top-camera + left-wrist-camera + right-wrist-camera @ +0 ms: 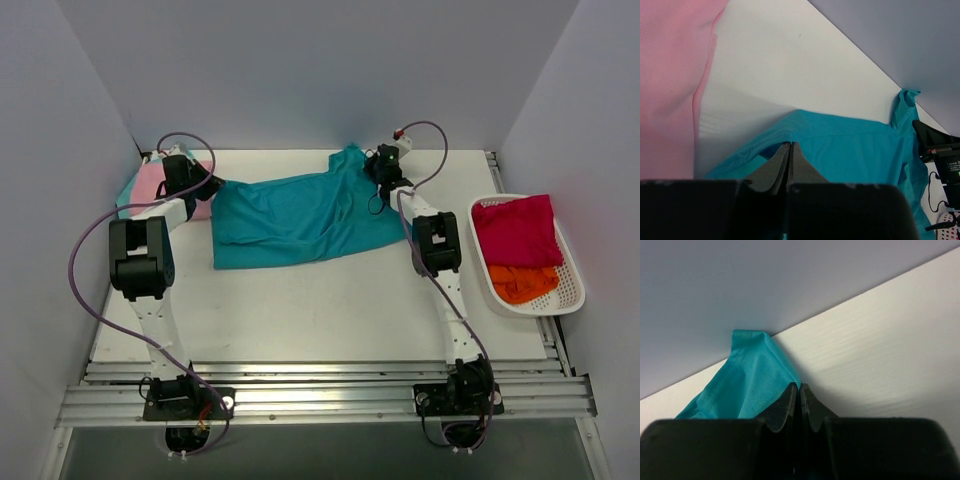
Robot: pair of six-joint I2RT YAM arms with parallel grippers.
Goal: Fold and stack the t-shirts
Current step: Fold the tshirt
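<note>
**Teal shirt pinched at two far corners**

The teal shirt (300,220) lies spread across the far half of the bench (320,310), creased and not yet folded. The left gripper (790,145) is closed on its left edge, with a seam of teal cloth caught at the tips. The right gripper (799,386) is closed at the far right corner; a peak of cloth rises beside its tips and appears nipped between them, though the hold looks shallow. The pink shirt (150,185) sits at the far left corner, just beside the left gripper, with a sliver of the mint shirt (127,197) under it. The crimson shirt (515,230) and orange shirt (522,283) wait in the basket (572,292) at the right.

Handling: the cloth is light, thin and limp. It will sag between two holds and drag on the bench. Hold it at seams or hems, where the doubled layers give the tips more to bite on. Keep the two holds well apart so the edge stays taut. A pinch this close to the edge could slip under tension.
</note>
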